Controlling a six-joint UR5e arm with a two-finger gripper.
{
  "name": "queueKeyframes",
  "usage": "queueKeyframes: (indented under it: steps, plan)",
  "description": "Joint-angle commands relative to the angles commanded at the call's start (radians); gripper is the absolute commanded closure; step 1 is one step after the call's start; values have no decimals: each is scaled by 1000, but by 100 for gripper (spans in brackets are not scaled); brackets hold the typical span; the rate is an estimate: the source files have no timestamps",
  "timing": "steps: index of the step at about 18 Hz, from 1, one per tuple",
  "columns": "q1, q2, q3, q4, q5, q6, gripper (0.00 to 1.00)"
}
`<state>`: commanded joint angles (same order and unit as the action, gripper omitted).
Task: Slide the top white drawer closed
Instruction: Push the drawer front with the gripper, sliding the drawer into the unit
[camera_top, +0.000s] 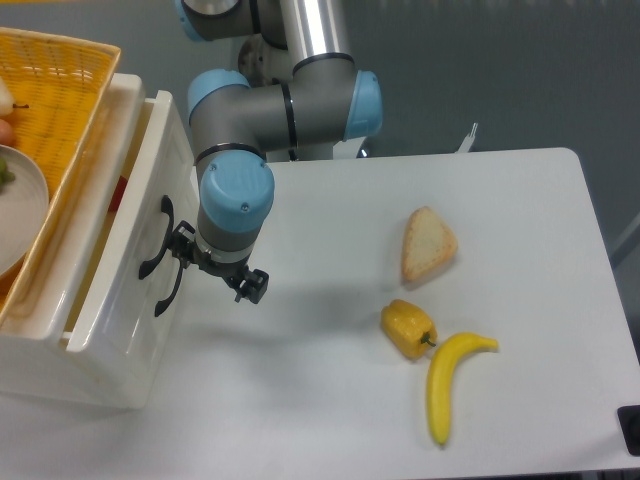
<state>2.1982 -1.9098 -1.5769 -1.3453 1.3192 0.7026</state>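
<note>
Your end effector (215, 268) presses sideways against the glossy white top drawer's (130, 240) front beside its curved black handle (152, 262), gripping nothing; it is wide open.

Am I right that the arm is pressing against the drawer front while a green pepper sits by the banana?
Not quite: in the camera view the pepper is yellow, not green. It does sit beside the banana, and the gripper is against the top white drawer.
</note>
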Motion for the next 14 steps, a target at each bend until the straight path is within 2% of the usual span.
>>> queueKeyframes:
  steps: [14]
  plan:
    - [-14,14,-2,-2,0,-3,0]
